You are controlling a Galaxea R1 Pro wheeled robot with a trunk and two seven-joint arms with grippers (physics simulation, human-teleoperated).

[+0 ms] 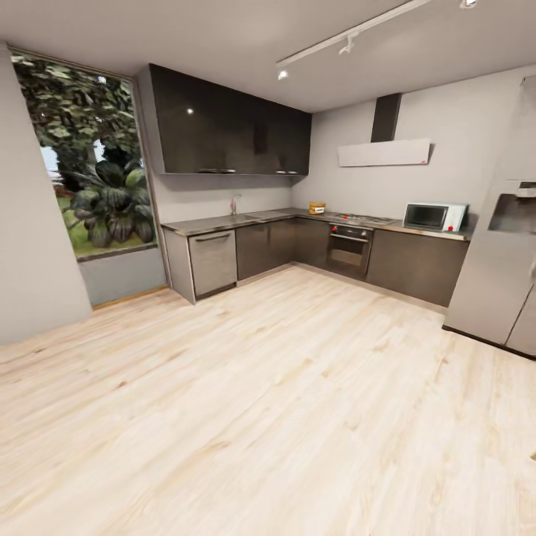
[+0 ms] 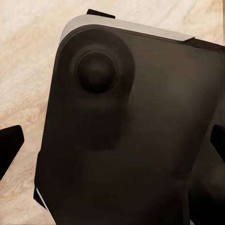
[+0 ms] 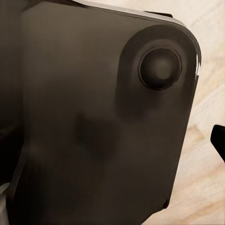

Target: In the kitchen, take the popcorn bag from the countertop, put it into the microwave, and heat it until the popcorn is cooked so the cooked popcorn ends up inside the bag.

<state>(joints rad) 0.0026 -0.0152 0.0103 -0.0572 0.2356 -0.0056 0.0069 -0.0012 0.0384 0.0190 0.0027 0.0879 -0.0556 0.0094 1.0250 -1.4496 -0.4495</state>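
A: So, pale wood plank floor [image 1: 283, 417] lies wide open ahead. Long grey glossy countertop [image 1: 223, 222] on dark cabinets wraps the far corner. Small pale boxy microwave [image 1: 435, 217] with dark glass door sits on its right run.

B: Bag?

A: Small tan-brown thing [image 1: 317, 208] at the corner could be the popcorn bag; too small to confirm. Far ahead, slightly right.

B: Grippers?

A: Can't tell open or closed. Wrist views show the robot's dark rounded base [image 2: 131, 140] over floor. Neither arm clearly nearer; drive first.

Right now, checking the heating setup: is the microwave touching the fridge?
Apart. The head view shows the microwave on the countertop, with a strip of wall between it and the fridge.
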